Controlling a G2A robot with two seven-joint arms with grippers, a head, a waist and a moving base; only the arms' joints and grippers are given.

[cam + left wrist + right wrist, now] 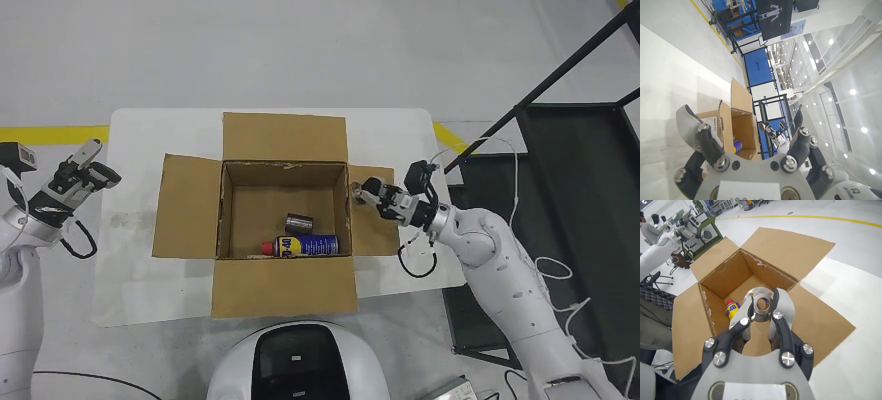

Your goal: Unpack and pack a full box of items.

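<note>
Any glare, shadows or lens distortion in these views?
Top view: even light, box inside shaded. Left wrist view: ceiling lamps glare brightly. Right wrist view: flange in the right hand glints, and the yellow floor line bows from the wide lens.

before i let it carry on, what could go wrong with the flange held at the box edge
1. The right gripper pinches the metal flange by its hub alone; it might slip or swing.
2. It hangs at the right wall of the cardboard box, so it may clip the rim going down.
3. Released inside, it could strike the spray can on the box floor.
</note>
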